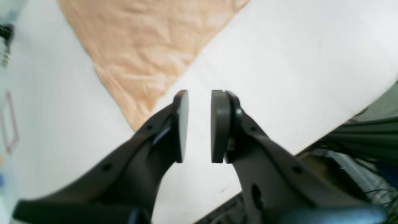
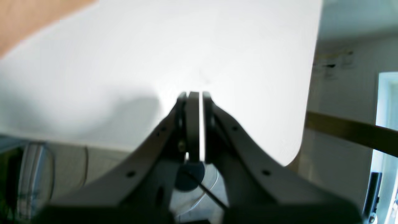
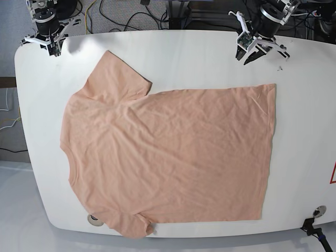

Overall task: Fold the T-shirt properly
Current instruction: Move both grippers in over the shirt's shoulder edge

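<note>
The left gripper [image 1: 199,126] is held with its jaws apart over bare white worktop [image 3: 199,58], while the right gripper [image 2: 195,124] is nearly closed on nothing near a rounded corner. The smooth, glossy worktop has dark cables [image 3: 121,16] behind its far edge. The T-shirt [image 3: 168,157], peach-pink, plain and wrinkled, is spread flat across its middle.

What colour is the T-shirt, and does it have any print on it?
Plain peach-pink T-shirt, no print; clearest in the base view.
</note>
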Robot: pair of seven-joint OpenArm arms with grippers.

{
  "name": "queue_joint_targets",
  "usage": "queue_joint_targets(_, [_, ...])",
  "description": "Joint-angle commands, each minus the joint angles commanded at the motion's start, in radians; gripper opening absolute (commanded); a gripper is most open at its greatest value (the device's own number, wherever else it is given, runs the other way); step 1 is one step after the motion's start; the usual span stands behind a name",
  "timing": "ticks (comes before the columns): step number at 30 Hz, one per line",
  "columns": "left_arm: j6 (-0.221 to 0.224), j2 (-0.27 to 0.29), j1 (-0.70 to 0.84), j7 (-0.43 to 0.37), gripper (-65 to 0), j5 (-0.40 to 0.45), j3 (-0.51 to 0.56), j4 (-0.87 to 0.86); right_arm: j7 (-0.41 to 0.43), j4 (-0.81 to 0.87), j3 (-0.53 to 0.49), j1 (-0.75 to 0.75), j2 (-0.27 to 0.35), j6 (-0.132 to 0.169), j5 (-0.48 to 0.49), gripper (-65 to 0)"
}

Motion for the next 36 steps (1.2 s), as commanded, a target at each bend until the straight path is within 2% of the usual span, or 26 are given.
queue_joint_targets(3, [0.001,0.028,-0.052,0.010,-53.3,0.018,0.037,-0.028,-0.003,0.007,-0.002,0.001,0.006,-0.001,-0.013,-63.7])
queue_joint_targets(7, [-0.009,0.097,-0.126,0.026,-53.1,0.040,0.074,-0.095,-0.001,0.042,-0.003,0.001,0.010,0.001,-0.049,-63.8])
queue_joint_targets(9, [-0.031,0.122,-0.147,0.031,-52.8,0.051,0.082,-0.133,0.000,0.057,-0.003,0.002,0.010,0.003,-0.068,-63.5])
queue_joint_targets(10, [-0.061,0.132,-0.156,0.032,-52.7,0.052,0.081,-0.146,0.002,0.068,-0.003,-0.003,0.011,0.005,-0.080,-63.3])
queue_joint_targets(13, [-0.101,0.145,-0.159,0.035,-52.5,0.056,0.074,-0.152,0.003,0.073,-0.004,0.004,0.013,0.003,-0.103,-61.2])
queue_joint_targets(20, [-0.107,0.137,-0.153,0.028,-51.3,0.047,0.065,-0.148,-0.005,0.055,-0.010,0.030,0.014,-0.003,-0.105,-50.0])
queue_joint_targets(21, [-0.111,0.142,-0.153,0.053,-51.6,0.060,0.069,-0.152,-0.009,0.071,-0.024,0.010,0.011,0.004,-0.102,-60.7])
queue_joint_targets(24, [-0.107,0.129,-0.163,0.069,-50.8,0.114,0.066,-0.160,-0.025,0.072,-0.109,0.012,0.012,-0.007,-0.126,-60.9])
queue_joint_targets(25, [-0.112,0.147,-0.164,0.078,-51.4,0.088,0.046,-0.207,-0.025,0.028,-0.032,0.069,-0.021,0.025,-0.098,-53.7])
queue_joint_targets(27, [-0.113,0.147,-0.164,0.078,-51.4,0.088,0.038,-0.207,-0.025,0.028,-0.030,0.089,-0.032,0.034,-0.104,-53.7])
queue_joint_targets(30, [-0.115,0.147,-0.164,0.078,-51.4,0.088,0.029,-0.209,-0.027,0.026,-0.024,0.101,-0.052,0.082,-0.107,-53.7])
queue_joint_targets(36, [-0.115,0.147,-0.164,0.077,-51.3,0.088,0.011,-0.209,-0.027,0.026,-0.024,0.101,-0.055,0.088,-0.107,-53.7])
